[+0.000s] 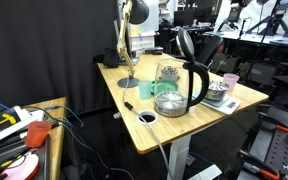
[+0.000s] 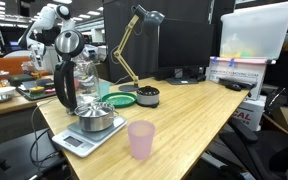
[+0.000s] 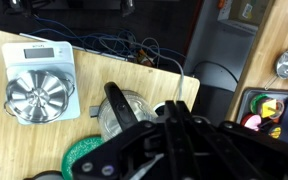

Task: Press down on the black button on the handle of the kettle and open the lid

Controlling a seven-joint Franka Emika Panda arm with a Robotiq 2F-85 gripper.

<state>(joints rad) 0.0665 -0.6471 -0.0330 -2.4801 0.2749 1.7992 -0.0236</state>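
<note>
The clear glass kettle [image 2: 81, 78] stands on the desk, with its black loop handle [image 2: 60, 85] at the side; it shows in both exterior views [image 1: 179, 88]. The round silvery lid [image 2: 69, 43] with a dark rim stands tilted up above the kettle's top [image 1: 187, 43]. In the wrist view I look down into the kettle's open glass top [image 3: 124, 112], with the handle [image 3: 117, 103] across it. My gripper [image 3: 176, 104] is shut and empty, just above and beside the kettle. I cannot make out the black button.
A metal bowl on a kitchen scale [image 2: 94, 122] sits next to the kettle, with a pink cup [image 2: 141, 138] near the desk edge. A green plate [image 2: 119, 100], a dark cup [image 2: 147, 96] and a desk lamp [image 2: 134, 40] stand behind. Cables hang off the desk [image 3: 134, 50].
</note>
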